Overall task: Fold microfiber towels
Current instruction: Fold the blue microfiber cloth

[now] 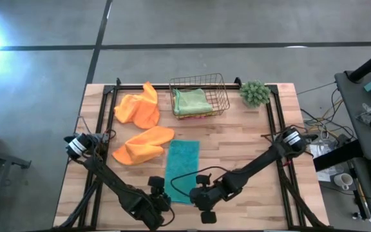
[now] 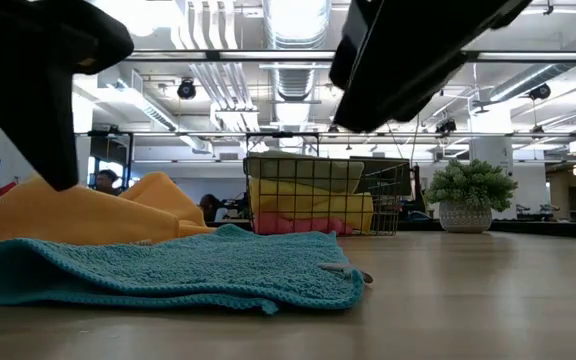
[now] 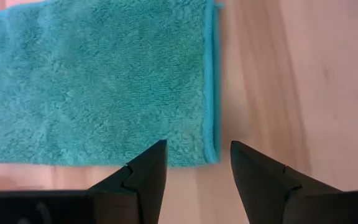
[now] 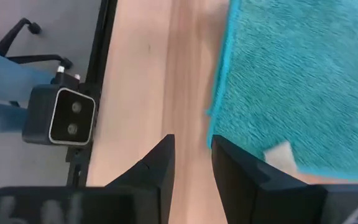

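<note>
A teal towel (image 1: pixel 182 169) lies on the table as a long folded strip, one short end toward the near edge; it also shows in the low view (image 2: pixel 168 275), with a white tag (image 2: pixel 343 268). My left gripper (image 1: pixel 160 195) is open above the strip's near left corner (image 3: pixel 210 149). My right gripper (image 1: pixel 202 194) is open by a narrow gap, above the near right corner (image 4: pixel 219 118). Two orange towels (image 1: pixel 137 109) (image 1: pixel 142 145) lie crumpled at the far left. Green, yellow and pink towels lie in a wire basket (image 1: pixel 198 95).
A small green plant (image 1: pixel 255 93) stands in a pot at the far right. The wire basket stands at the far edge. Black rails (image 1: pixel 102 116) run along the table's sides. The low camera (image 4: pixel 61 115) sits just beyond the near edge. Bare wood (image 1: pixel 250 148) lies right of the teal towel.
</note>
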